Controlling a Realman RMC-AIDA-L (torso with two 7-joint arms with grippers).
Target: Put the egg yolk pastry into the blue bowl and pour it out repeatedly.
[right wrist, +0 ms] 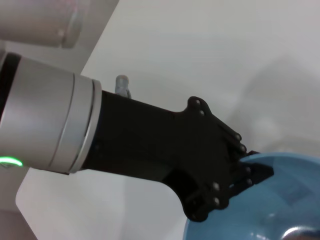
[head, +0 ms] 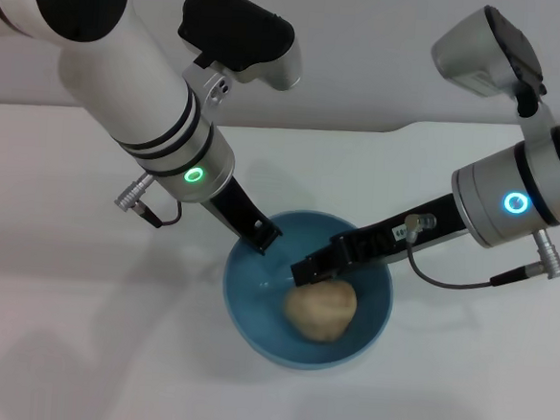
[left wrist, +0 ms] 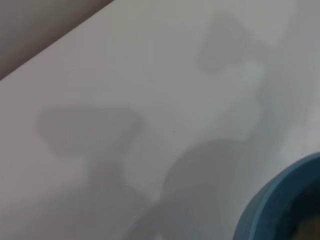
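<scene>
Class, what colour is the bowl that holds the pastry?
Light blue, glossy and plain; the blue bowl shows best in the head view.

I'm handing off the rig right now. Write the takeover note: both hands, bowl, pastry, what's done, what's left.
Left hand: at the blue bowl's far-left rim, apparently clamped on it.
Right hand: reaching inside the bowl, right above the egg yolk pastry; it is opening and has let go.
Pastry: lying in the bowl, which the left hand holds upright just above the white table.
Done: pastry is in the bowl.
Left: withdraw the right hand, tip the bowl to pour the pastry out, repeat.
</scene>
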